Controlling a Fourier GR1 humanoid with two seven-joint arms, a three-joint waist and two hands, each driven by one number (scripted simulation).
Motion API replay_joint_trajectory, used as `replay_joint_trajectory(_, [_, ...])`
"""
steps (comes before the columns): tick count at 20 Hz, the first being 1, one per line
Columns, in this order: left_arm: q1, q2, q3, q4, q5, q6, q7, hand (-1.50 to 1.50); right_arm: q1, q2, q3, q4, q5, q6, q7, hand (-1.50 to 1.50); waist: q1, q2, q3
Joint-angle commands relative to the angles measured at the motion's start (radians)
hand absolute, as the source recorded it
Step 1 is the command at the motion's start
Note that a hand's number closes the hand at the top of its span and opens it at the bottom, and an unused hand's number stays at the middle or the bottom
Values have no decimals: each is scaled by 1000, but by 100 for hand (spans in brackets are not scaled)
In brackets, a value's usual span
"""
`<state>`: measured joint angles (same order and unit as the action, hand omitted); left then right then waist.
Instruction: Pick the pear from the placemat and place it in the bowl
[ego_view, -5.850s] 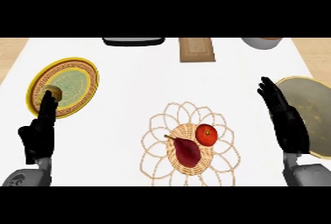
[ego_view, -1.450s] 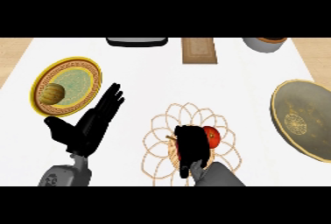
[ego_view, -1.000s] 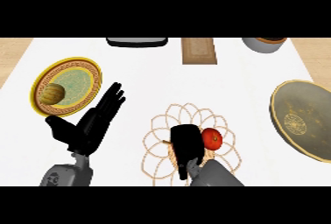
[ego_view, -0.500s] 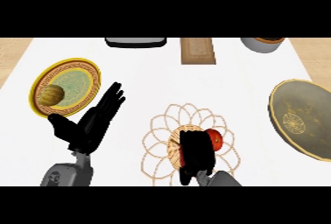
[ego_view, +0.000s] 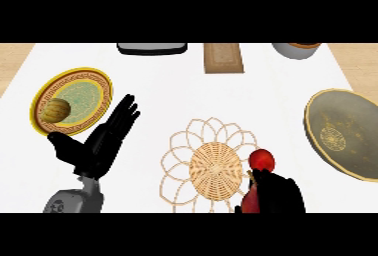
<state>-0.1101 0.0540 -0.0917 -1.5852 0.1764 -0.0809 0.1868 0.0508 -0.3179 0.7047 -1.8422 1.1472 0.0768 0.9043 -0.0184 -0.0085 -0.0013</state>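
Right hand (ego_view: 277, 195) low at the placemat's (ego_view: 214, 167) right rim, fingers curled round a dark red pear (ego_view: 253, 200), mostly hidden, so probably lifted just off the weave. Red apple (ego_view: 262, 160) touching the hand's upper side, on the mat's edge. Left hand (ego_view: 100, 142) open, fingers straight and spread, resting left of the mat, below the yellow plate (ego_view: 92, 85) bearing a round brownish fruit (ego_view: 57, 110). Olive bowl (ego_view: 343, 135) at the right edge, well apart from the pear.
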Motion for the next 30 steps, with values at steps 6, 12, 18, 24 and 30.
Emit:
replay_joint_trajectory(6, [4,-13,-13,-9,-27,21,7,0,77,-93,4,-558,162,154,162,150,1,2,0])
replay_joint_trajectory(12, [-9,-1,12,28,-7,-11,-11,0,24,-76,-95,-751,155,385,193,150,12,7,0])
replay_joint_trajectory(18, [-1,-31,-18,-3,-29,12,-12,0,-58,-7,-246,-762,94,421,140,150,15,7,0])
replay_joint_trajectory(24, [-39,-30,-1,37,-30,10,-12,0,-216,21,-600,-607,-67,469,-26,150,19,10,1])
replay_joint_trajectory(30, [13,-35,-25,3,-29,-3,-1,0,-250,3,-853,-308,-172,252,-247,150,22,11,3])
